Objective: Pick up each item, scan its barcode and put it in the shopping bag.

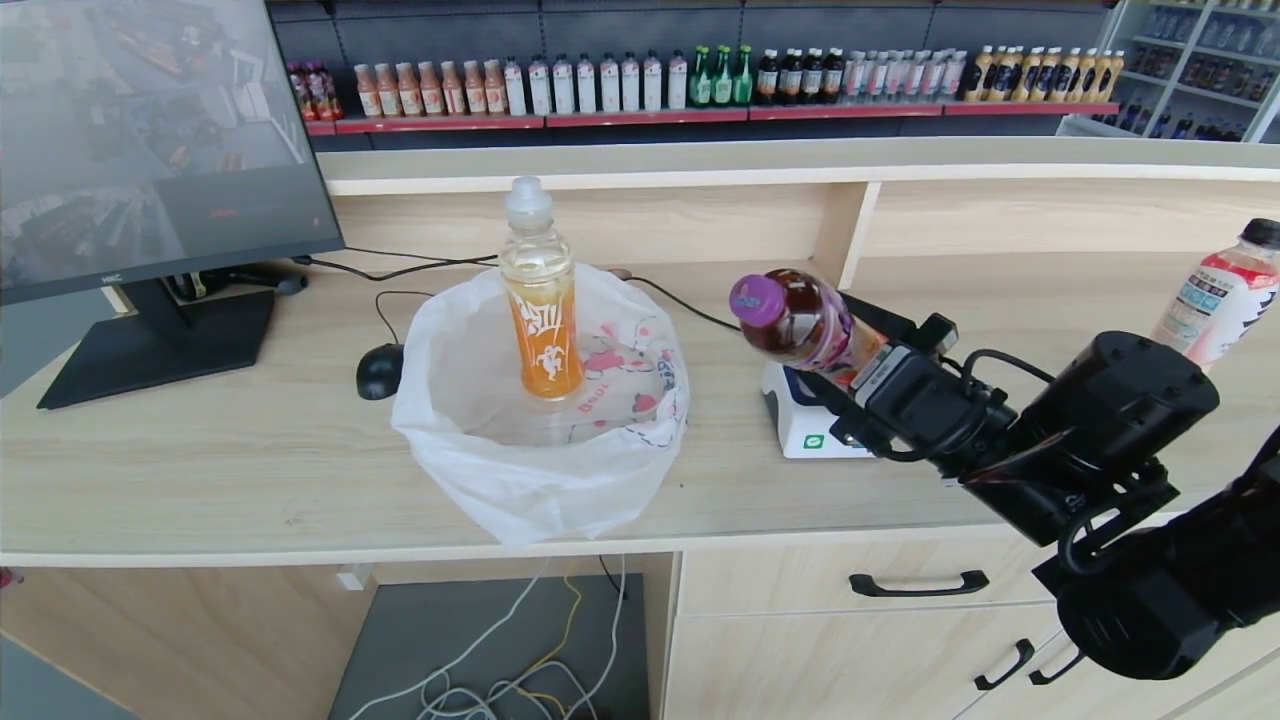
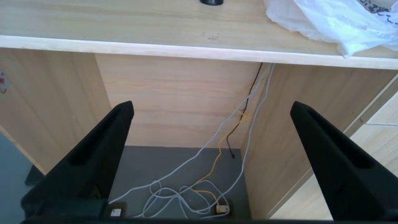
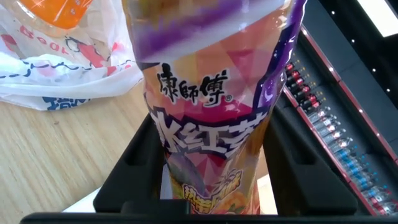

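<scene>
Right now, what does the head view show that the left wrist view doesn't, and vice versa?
Head view only: the right hand shut on a purple-capped bottle over the scanner, and an orange bottle standing in the shopping bag. Left wrist view only: the left hand, open, in front of the edge of the counter. Both: the bag, the counter and the loose cables under it.

- Purple-capped bottle: large dark and white Chinese characters across its label.
- Orange bottle: white stylised lettering on the label.
- Shopping bag: red and blue print, creased, unreadable.
- Pink-labelled bottle: print too small to read.
</scene>
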You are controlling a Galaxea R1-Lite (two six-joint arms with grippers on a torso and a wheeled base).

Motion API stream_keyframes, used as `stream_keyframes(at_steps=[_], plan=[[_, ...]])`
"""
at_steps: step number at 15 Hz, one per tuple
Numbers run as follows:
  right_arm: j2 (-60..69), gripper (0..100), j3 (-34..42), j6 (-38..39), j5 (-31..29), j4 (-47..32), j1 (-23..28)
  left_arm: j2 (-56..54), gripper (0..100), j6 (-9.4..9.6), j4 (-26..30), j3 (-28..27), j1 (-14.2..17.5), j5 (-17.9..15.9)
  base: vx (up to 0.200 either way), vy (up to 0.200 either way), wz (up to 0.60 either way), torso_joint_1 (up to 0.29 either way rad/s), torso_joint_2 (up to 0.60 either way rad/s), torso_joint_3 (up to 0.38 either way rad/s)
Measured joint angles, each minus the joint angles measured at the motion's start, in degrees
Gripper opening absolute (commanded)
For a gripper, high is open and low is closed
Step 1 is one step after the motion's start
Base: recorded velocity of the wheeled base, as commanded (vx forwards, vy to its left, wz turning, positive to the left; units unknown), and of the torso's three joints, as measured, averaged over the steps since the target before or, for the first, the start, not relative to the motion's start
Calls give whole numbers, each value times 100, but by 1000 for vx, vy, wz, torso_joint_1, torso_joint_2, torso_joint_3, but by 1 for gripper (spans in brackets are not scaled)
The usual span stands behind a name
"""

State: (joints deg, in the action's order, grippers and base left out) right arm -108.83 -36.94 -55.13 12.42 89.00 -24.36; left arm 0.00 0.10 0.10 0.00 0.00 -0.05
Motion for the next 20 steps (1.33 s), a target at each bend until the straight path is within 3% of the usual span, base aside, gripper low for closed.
stream_keyframes(at_steps=[8, 12, 20], plan=[[-32, 0, -112, 66, -41, 34, -76, 0, 100, 0, 0, 0, 0, 5, 0, 0, 0, 0, 0, 0], [-35, 0, -575, 430, -165, 88, -146, 0, 100, 0, 0, 0, 0, 5, 0, 0, 0, 0, 0, 0], [-2, 0, -875, 2639, -741, 91, -364, 0, 100, -2, 0, 0, 0, 2, 0, 0, 0, 0, 0, 0]])
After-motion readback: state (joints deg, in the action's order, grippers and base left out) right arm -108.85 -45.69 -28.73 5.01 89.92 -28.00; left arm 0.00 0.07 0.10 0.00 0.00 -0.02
